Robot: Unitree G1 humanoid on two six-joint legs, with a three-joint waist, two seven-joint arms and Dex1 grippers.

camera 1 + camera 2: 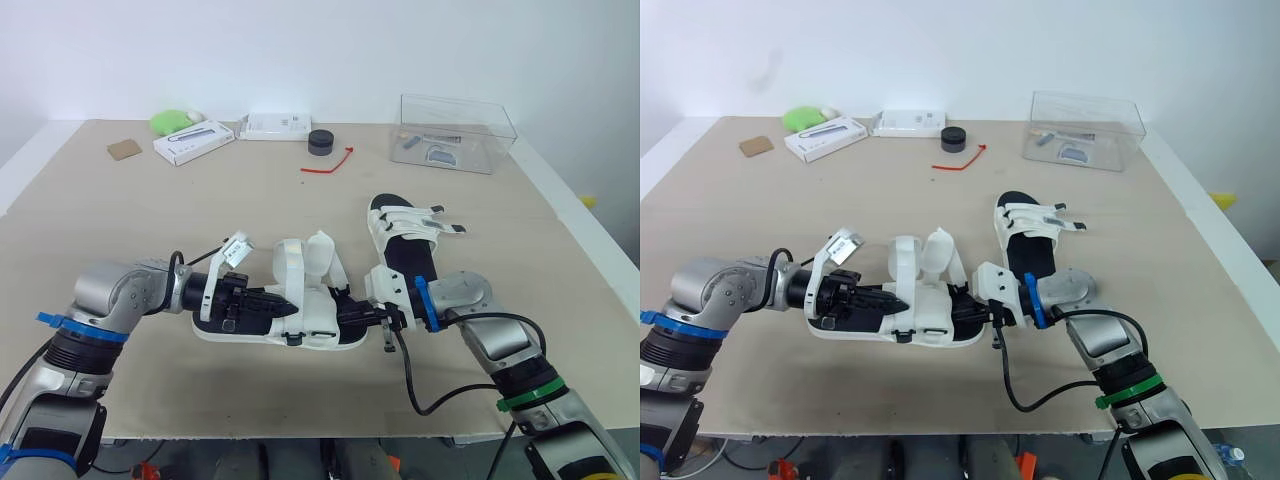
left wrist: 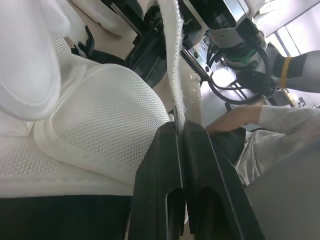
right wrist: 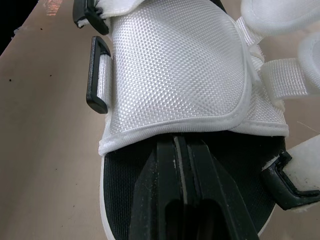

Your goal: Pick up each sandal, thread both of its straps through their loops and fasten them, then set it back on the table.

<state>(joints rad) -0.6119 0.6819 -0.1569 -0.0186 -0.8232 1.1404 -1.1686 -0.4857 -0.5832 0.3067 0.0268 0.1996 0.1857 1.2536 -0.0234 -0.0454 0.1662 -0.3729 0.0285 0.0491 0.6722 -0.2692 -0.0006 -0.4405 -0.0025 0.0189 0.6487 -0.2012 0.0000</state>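
Two sides of the sandal (image 1: 318,322): left claw (image 1: 895,298) at 9 o'clock pinching a strap (image 2: 175,60), right claw (image 1: 966,308) at 3 o'clock, squeezed closed.

The near sandal (image 1: 310,320) has a black footbed and white uppers in a fine mesh weave, with a white strap (image 2: 176,60) and a black loop (image 3: 97,75). The far sandal (image 1: 405,228) matches, on a plain beige table (image 1: 150,220). The cord (image 1: 328,165) is red, and a lump (image 1: 170,121), perhaps cloth, is lime-green.

Strap (image 2: 175,65) (in left end effector (image 2: 182,130)) partly hidden
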